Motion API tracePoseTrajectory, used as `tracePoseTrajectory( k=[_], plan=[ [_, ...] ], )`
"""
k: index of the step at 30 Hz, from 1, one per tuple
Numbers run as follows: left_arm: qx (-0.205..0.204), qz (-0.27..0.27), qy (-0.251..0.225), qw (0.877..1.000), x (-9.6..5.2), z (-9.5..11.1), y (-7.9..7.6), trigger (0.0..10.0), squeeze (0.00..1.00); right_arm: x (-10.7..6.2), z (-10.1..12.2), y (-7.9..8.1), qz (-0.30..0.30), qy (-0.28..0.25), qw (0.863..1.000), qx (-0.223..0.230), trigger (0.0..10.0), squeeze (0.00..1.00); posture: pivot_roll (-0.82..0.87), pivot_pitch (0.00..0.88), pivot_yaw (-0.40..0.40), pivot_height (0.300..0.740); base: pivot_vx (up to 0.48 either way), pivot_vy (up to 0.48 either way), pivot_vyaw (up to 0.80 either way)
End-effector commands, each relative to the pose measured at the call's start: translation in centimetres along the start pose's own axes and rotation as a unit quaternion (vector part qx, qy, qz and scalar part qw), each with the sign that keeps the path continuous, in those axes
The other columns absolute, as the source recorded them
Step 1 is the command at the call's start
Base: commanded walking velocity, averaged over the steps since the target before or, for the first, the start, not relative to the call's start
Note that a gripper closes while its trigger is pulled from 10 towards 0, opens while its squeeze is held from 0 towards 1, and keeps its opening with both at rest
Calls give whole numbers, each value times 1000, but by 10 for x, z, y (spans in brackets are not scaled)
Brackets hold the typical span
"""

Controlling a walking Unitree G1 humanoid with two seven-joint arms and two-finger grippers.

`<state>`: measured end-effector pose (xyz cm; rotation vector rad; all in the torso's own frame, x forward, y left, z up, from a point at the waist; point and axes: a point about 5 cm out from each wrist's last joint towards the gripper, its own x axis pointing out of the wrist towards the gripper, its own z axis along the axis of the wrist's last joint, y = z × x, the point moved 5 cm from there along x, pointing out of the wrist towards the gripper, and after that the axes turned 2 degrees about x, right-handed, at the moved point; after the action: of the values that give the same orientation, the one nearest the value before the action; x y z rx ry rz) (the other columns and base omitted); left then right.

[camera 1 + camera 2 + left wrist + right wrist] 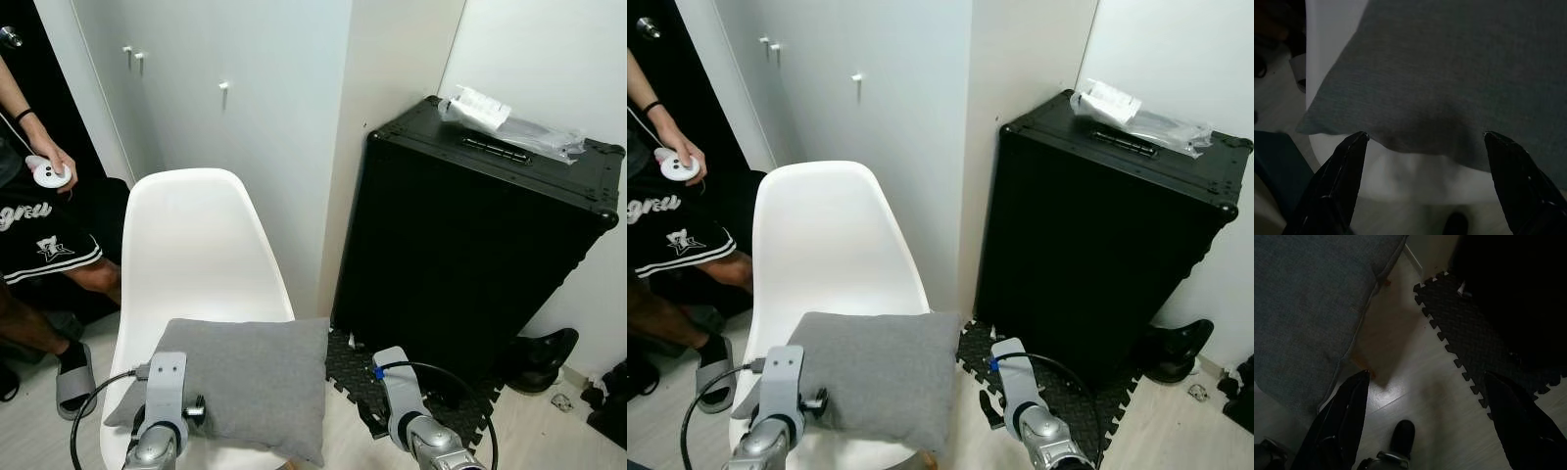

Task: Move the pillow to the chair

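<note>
A grey pillow [245, 382] lies flat on the seat of a white shell chair [191, 250], its right edge hanging over the seat's side. My left gripper [1425, 139] is open just in front of the pillow's [1449, 73] near edge, holding nothing. My right gripper [1427, 377] is open too, held over the floor just right of the pillow [1308, 308]. Both silver forearms [162, 411] rise from the bottom of the eye views, one before the pillow and one beside it.
A big black case [470, 245] stands right of the chair with a plastic bag [505, 122] on top. Black foam mat tiles [353, 372] lie at its foot, a dark shoe [544, 357] beyond. A person [39, 225] holding a white controller stands at left. White cabinet doors [216, 88] are behind.
</note>
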<state>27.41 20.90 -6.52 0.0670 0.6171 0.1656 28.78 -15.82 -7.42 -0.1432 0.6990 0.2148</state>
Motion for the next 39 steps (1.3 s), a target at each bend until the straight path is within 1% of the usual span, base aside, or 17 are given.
tracePoseTrajectory(
  k=[1,9,10,12,31,39],
  plan=[
    [-10,14,-1,1000,-1,-2,8,10000,0,-1,-3,-3,-5,3,1000,1,10000,0,6,52,-71,740,0,0,0],
    [-8,16,-8,1000,1,1,10,10000,0,-1,0,-5,-7,-1,1000,0,10000,0,7,46,-68,740,0,0,0],
    [1,12,-9,1000,2,2,8,10000,0,-1,0,-5,-8,-2,1000,5,10000,0,7,46,-68,740,0,0,0],
    [4,10,-9,1000,2,2,7,10000,0,-1,-1,-5,-6,-3,1000,8,10000,0,6,41,-65,740,0,0,-594],
    [7,7,-16,1000,4,6,6,10000,0,-3,-6,-9,-15,2,1000,21,10000,0,8,33,-60,740,0,0,-800],
    [10,6,-13,1000,3,4,7,10000,0,-4,-11,-13,-25,11,999,34,10000,0,10,35,-57,740,0,0,-800]
  ],
)
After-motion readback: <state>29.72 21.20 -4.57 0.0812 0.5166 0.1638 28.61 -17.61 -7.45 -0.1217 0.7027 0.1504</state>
